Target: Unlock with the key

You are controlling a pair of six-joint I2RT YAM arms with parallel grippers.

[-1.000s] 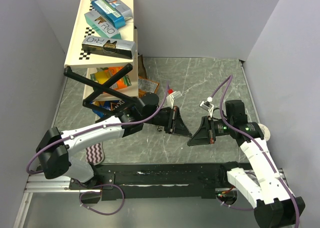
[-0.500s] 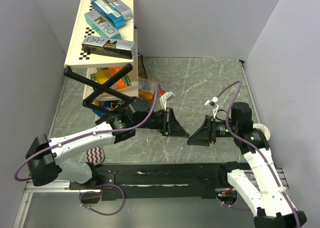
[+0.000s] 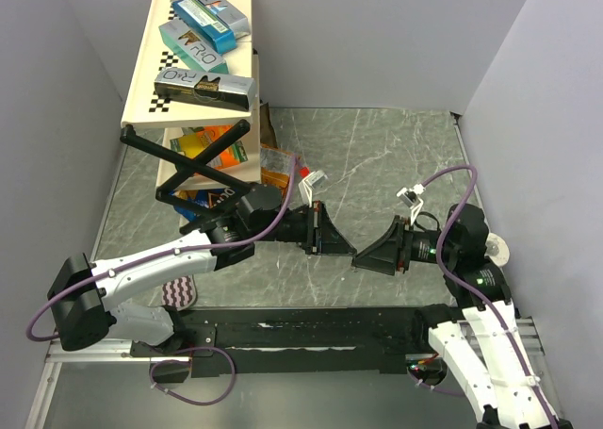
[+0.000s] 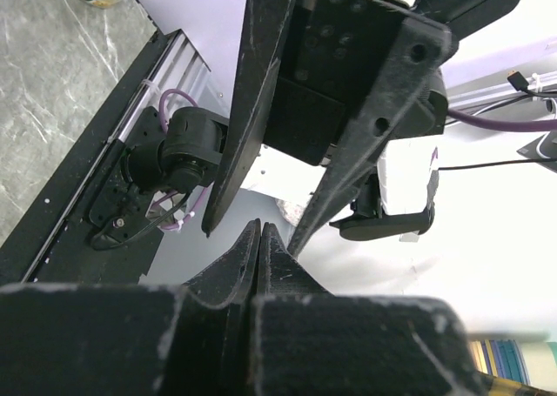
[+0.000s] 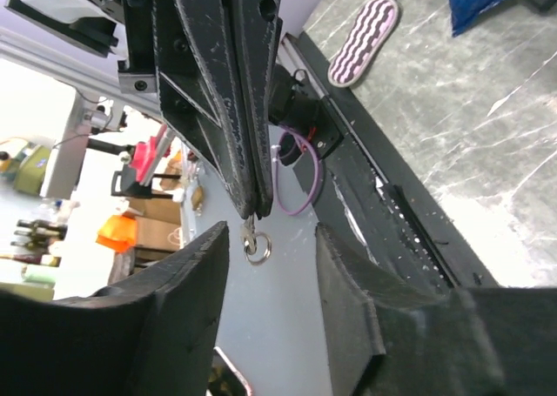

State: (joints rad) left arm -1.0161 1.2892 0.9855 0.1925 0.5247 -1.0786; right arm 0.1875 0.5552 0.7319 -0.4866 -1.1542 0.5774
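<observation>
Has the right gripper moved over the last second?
Yes, slightly. The right gripper edged away from the black base rail, while its arm swung toward the right wall.

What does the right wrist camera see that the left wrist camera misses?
Only right wrist: the key dangling from the left arm's shut fingers, and a striped pad. Only left wrist: the right arm's open fingers facing it. Both: the marbled table and the black rail.
</observation>
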